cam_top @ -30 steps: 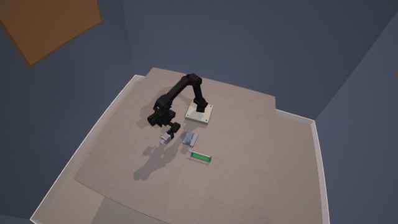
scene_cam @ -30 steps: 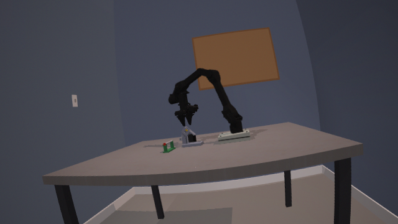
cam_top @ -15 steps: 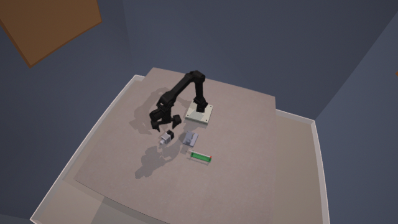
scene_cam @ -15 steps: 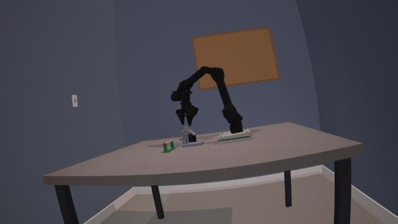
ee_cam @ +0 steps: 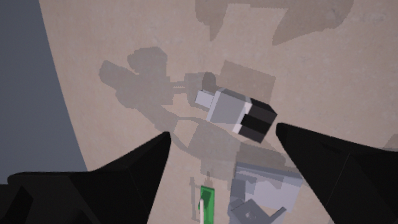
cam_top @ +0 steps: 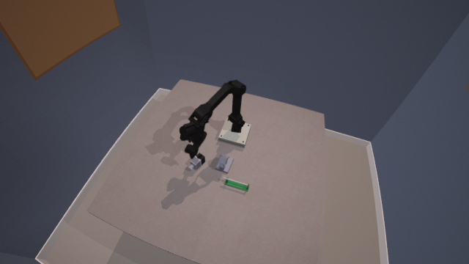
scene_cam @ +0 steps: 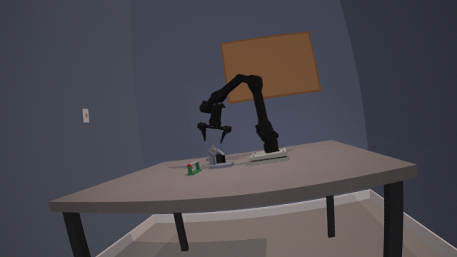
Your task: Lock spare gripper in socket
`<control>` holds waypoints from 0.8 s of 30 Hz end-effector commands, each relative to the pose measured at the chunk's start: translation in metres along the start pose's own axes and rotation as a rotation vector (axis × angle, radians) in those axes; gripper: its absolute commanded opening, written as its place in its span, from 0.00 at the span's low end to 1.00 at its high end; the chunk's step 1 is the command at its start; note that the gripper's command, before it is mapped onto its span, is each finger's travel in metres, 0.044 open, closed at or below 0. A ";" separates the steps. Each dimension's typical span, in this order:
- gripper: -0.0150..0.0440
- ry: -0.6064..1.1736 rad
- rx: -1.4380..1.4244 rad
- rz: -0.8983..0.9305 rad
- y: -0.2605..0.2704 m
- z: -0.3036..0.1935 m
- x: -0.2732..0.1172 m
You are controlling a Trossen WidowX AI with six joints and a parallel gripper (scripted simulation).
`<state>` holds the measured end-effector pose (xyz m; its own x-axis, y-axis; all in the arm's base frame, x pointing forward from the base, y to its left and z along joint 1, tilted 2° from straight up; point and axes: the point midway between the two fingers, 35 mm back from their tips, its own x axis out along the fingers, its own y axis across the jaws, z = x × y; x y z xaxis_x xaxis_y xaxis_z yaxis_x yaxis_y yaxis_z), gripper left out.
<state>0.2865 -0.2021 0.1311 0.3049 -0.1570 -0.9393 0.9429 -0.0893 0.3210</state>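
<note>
gripper [cam_top: 193, 155] [scene_cam: 213, 142] [ee_cam: 222, 132] open, empty | above tbl [cam_top: 271, 165] [scene_cam: 228, 185] [ee_cam: 150, 25] | spare grpr [cam_top: 196, 161] [scene_cam: 220, 158] [ee_cam: 235, 112] on tbl

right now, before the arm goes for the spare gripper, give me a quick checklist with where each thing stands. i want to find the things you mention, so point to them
1. Jaws open with nothing between them: ok.
2. Lock pin [cam_top: 236, 181] [scene_cam: 189, 165] [ee_cam: 202, 212] out of the mount [cam_top: 228, 167] [scene_cam: 221, 165] [ee_cam: 270, 187]: ok, it rests on the green rack [cam_top: 237, 185] [scene_cam: 190, 170] [ee_cam: 210, 197].
3. Spare gripper [cam_top: 196, 162] [scene_cam: 221, 158] [ee_cam: 222, 132] off the mount and free to pick: ok, it lies on the table beside it.
4. Jaws lined up with the spare gripper: not ok, it looks slanted and off-centre between the fingertips in the wrist view.
5. Room for both fingers to come down past the mount: cannot tell.
</note>
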 end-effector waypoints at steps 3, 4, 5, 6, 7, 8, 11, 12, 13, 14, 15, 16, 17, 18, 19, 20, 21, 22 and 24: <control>1.00 -0.157 -0.969 0.145 0.003 -0.001 -0.018; 1.00 -0.170 -1.030 0.147 0.003 -0.001 -0.019; 1.00 -0.181 -1.088 0.146 0.003 -0.001 -0.019; 1.00 -0.186 -1.109 0.147 0.003 -0.001 -0.020; 1.00 -0.188 -1.116 0.147 0.003 -0.001 -0.020; 1.00 -0.188 -1.116 0.147 0.003 -0.001 -0.020; 1.00 -0.188 -1.116 0.147 0.003 -0.001 -0.020; 1.00 -0.188 -1.116 0.147 0.003 -0.001 -0.020; 1.00 -0.188 -1.116 0.147 0.003 -0.001 -0.020; 1.00 -0.188 -1.116 0.147 0.003 -0.001 -0.020; 1.00 -0.188 -1.116 0.147 0.003 -0.001 -0.020; 1.00 -0.188 -1.116 0.147 0.004 -0.002 -0.019; 1.00 -0.188 -1.116 0.147 0.005 -0.002 -0.019; 1.00 -0.188 -1.116 0.147 0.005 -0.002 -0.019; 1.00 -0.188 -1.116 0.147 0.005 -0.002 -0.019; 1.00 -0.188 -1.116 0.147 0.005 -0.002 -0.019; 1.00 -0.188 -1.116 0.147 0.005 -0.002 -0.019; 1.00 -0.188 -1.116 0.147 0.005 -0.002 -0.019; 1.00 -0.188 -1.116 0.147 0.005 -0.003 -0.017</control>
<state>0.2859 -0.1984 0.1482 0.4774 -0.2483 -0.8429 0.5356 0.8426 0.0551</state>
